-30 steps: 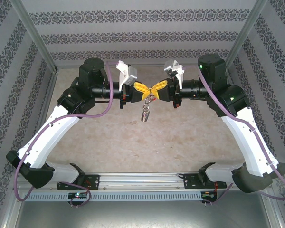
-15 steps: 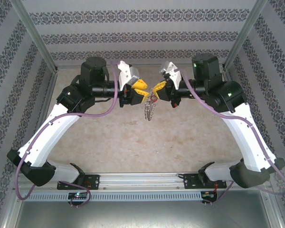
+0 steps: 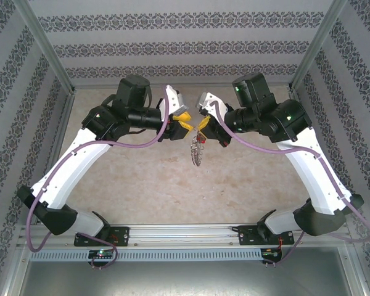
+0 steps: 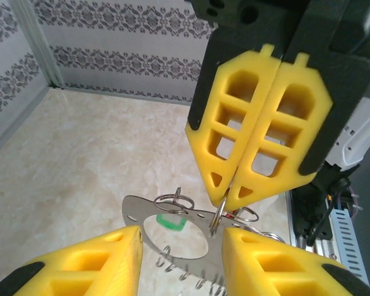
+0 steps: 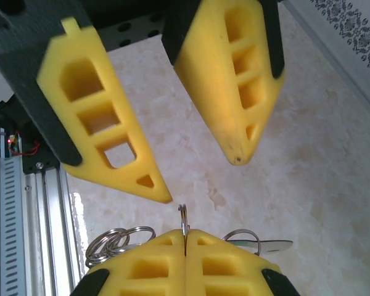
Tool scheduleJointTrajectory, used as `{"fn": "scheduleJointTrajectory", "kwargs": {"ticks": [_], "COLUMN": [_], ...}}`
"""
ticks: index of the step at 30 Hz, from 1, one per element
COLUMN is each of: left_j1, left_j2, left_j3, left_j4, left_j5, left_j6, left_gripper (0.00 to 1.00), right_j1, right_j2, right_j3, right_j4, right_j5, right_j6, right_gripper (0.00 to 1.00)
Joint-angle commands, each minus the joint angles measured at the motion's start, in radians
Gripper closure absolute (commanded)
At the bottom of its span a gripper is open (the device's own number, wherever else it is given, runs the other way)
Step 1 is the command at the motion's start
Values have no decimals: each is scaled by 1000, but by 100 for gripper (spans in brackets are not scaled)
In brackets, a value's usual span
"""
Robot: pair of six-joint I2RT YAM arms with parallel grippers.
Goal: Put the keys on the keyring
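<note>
Keyring [image 3: 197,153] dangles over the table [image 3: 142,179], one small fringe ring pinched in the clamped right hand [image 3: 201,126] at its 12 o'clock; left hand [image 3: 186,123], at 11 o'clock, half-parted, empty.

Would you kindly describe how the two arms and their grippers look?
The left arm and right arm have white shells between black joints, each trailed by a purple cable. The left gripper and right gripper carry yellow wedge-shaped fingers with rectangular cut-outs, backed in black. A small green light glows on the right arm.
</note>
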Motion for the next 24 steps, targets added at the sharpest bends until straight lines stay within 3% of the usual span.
{"fn": "scheduleJointTrajectory", "kwargs": {"ticks": [1,10,16,20,24], "left_j1": [-18,-32,-33,-32,-30], "left_j2": [11,35,36,33,20], "left_j3": [27,45,39,32,12], "left_j4": [-45,-69,-71,-63,-20], "left_j5": [23,45,55,71,96], "left_j6": [43,60,61,63,35], "left_gripper": [61,65,91,100,100], "right_j1": [18,55,67,68,63], "right_j2": [11,52,67,67,58], "right_j3": [44,91,109,112,104], "right_j4": [-28,-79,-85,-83,-58], "right_j5": [22,72,85,83,67], "right_j6": [-36,-64,-68,-68,-46], "right_gripper": [100,100,100,100,100]}}
